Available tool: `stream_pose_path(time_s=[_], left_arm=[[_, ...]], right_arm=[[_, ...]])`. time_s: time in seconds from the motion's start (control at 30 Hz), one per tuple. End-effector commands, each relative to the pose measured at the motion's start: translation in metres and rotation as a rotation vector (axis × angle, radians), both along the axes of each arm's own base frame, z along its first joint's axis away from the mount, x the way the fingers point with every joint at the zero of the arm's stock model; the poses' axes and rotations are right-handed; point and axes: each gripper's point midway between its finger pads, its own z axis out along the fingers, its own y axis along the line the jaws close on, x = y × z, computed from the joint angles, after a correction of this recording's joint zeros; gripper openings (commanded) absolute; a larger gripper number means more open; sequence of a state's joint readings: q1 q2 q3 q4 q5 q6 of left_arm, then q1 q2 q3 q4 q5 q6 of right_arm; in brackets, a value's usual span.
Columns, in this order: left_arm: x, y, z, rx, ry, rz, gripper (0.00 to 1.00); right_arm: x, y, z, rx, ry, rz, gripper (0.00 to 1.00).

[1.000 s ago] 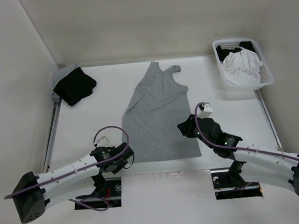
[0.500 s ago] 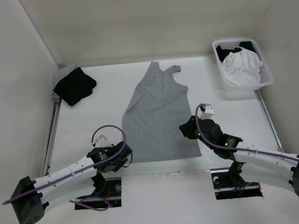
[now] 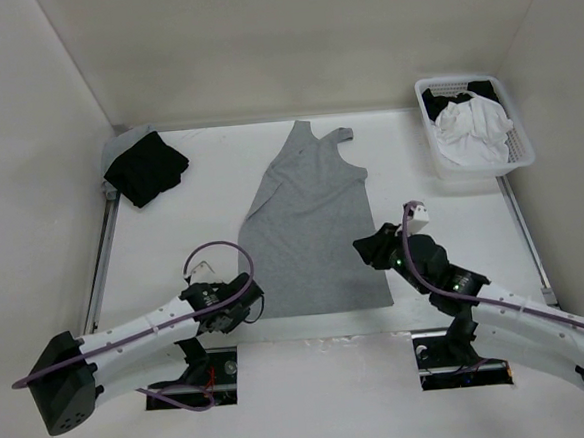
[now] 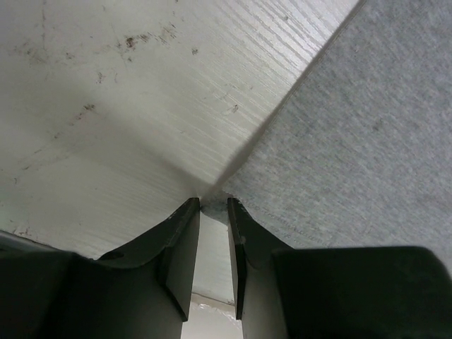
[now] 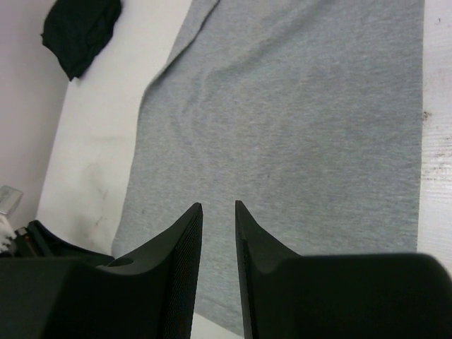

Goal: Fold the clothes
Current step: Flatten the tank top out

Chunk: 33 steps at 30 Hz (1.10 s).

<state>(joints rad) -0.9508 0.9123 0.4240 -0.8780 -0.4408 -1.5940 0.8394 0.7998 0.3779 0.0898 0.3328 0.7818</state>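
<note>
The clothes, a grey tank top (image 3: 313,228), lie flat in the middle of the table, straps toward the far side. My left gripper (image 3: 246,307) is down at the near-left hem corner. In the left wrist view the tank top (image 4: 353,141) fills the right side, and its corner tip sits right at the tips of my left gripper (image 4: 213,203), whose jaws stand a narrow gap apart with bare table showing between them. My right gripper (image 3: 364,249) hovers over the near-right part of the tank top (image 5: 296,106). In its wrist view the right gripper (image 5: 218,205) is open and holds nothing.
A black garment (image 3: 146,167) lies at the far left on a grey piece (image 3: 121,143); it also shows in the right wrist view as the black garment (image 5: 81,28). A white basket (image 3: 469,173) at the far right holds a white garment (image 3: 474,131).
My left gripper has shifted slightly right onto the hem corner and its jaws have narrowed. The right arm has drifted a little to the right, jaws unchanged.
</note>
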Motion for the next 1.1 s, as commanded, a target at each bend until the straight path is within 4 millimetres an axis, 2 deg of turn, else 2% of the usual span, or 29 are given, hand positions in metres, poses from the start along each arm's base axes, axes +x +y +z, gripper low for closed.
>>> stream_pose_path(time_s=[0.0, 0.17, 0.3, 0.37, 0.53, 0.6, 0.77, 0.9, 0.93, 1.0, 1.07], left_arm=[[0.006, -0.002, 0.006, 0.021, -0.016, -0.010, 0.20], [0.009, -0.003, 0.007, 0.030, -0.031, -0.021, 0.11], [0.011, -0.004, 0.008, -0.009, -0.058, -0.024, 0.04], [0.015, -0.009, 0.013, -0.049, -0.095, -0.037, 0.02], [0.039, -0.024, 0.058, -0.131, -0.278, -0.087, 0.00], [0.050, -0.024, 0.077, -0.133, -0.362, -0.101, 0.00], [0.071, -0.026, 0.106, -0.166, -0.533, -0.118, 0.00], [0.076, -0.036, 0.110, -0.213, -0.615, -0.178, 0.00], [0.076, -0.040, 0.109, -0.232, -0.626, -0.193, 0.00], [0.074, -0.047, 0.104, -0.271, -0.635, -0.216, 0.00], [0.069, -0.052, 0.097, -0.310, -0.633, -0.241, 0.00]], right_arm=[[-0.003, -0.002, 0.011, 0.018, -0.031, 0.004, 0.30], [-0.004, -0.008, 0.017, 0.023, -0.045, -0.002, 0.30], [-0.005, -0.011, 0.009, 0.013, -0.031, -0.009, 0.30], [-0.005, -0.014, -0.002, -0.013, 0.004, -0.019, 0.30], [-0.016, -0.037, -0.043, -0.123, 0.176, -0.089, 0.34], [-0.021, -0.046, -0.051, -0.139, 0.220, -0.128, 0.36], [-0.038, -0.062, -0.067, -0.195, 0.358, -0.209, 0.38], [-0.060, -0.082, -0.085, -0.322, 0.485, -0.258, 0.38], [-0.064, -0.087, -0.090, -0.347, 0.515, -0.273, 0.42], [-0.071, -0.082, -0.093, -0.363, 0.554, -0.268, 0.42], [-0.075, -0.086, -0.102, -0.407, 0.593, -0.295, 0.41]])
